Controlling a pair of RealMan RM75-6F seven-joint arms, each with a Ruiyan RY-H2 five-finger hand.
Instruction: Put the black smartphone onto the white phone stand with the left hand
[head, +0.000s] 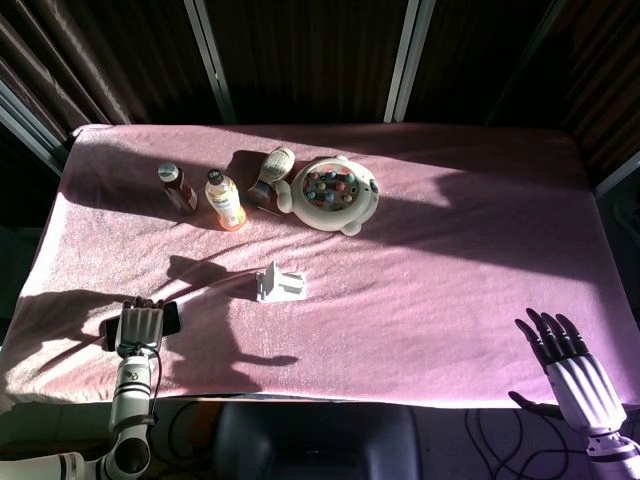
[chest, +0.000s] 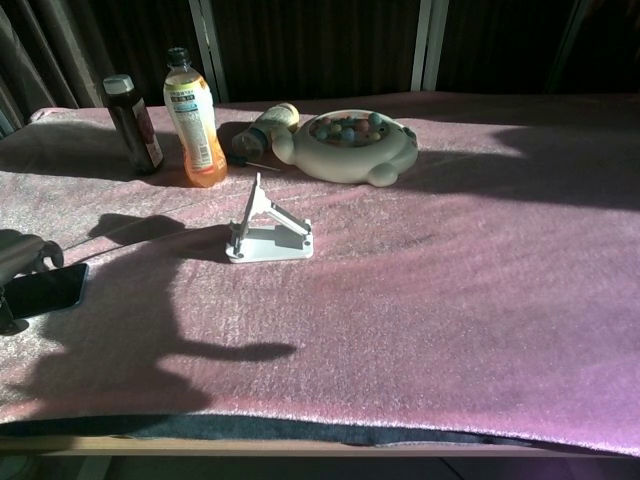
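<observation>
Left hand (head: 139, 327) sits over the flat black smartphone (head: 168, 320) near the table's front-left edge; from the head cam I see its fingers laid across the phone's top, w/ dark ends of the phone showing on either side of them. Can't tell if they're actually gripping it or just resting on it. In the chest view only part of that hand shows at the frame's left edge, just above the phone, which lies flat on the pink fuzzy tablecloth (head: 450, 260). Small white folding phone stand (head: 279, 283) is well apart from my left fingers, out past them twd the table centre and over to the right, backrest tilted up, nothing on it. Further beyond the fingertips, along the far side: dark brown sauce bottle (head: 176, 187), orange juice bottle w/ dark cap (head: 225, 200), a small bottle lying on its side (head: 273, 170), and touching that, a round cream-coloured animal-shaped bowl of coloured beads (head: 334, 193). Right hand (head: 570, 370) is at the front-right corner off the table edge, fingers spread apart, holding nothing.
</observation>
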